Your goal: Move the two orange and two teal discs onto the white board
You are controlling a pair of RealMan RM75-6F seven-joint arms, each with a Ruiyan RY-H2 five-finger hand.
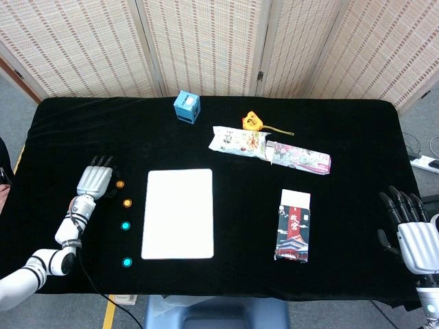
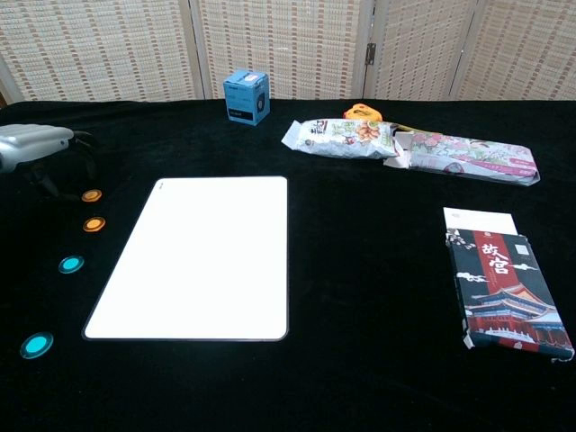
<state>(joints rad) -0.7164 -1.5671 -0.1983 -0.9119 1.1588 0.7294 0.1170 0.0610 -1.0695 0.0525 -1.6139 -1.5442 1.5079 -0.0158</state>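
Woven folding screens are backing a black-draped table (image 1: pixel 357 137), where two small orange discs (image 1: pixel 120 184) and two small teal discs (image 1: pixel 125 225) are lying in a column just left of the flat white rectangular board (image 1: pixel 178 213), seemingly lined up for short transfers. Left hand (image 1: pixel 95 181) is hovering beside the upper orange disc, fingers apart and holding nothing, likely poised to pick it. Right hand (image 1: pixel 413 229) is waiting at the table's right edge, fingers spread and empty.

I am working in what is looking like a staged test room: a table (image 1: pixel 357 130) wearing black cloth is filling the frame, woven folding screens (image 1: pixel 206 44) are standing across the top, and a blue chair is showing at lower centre.
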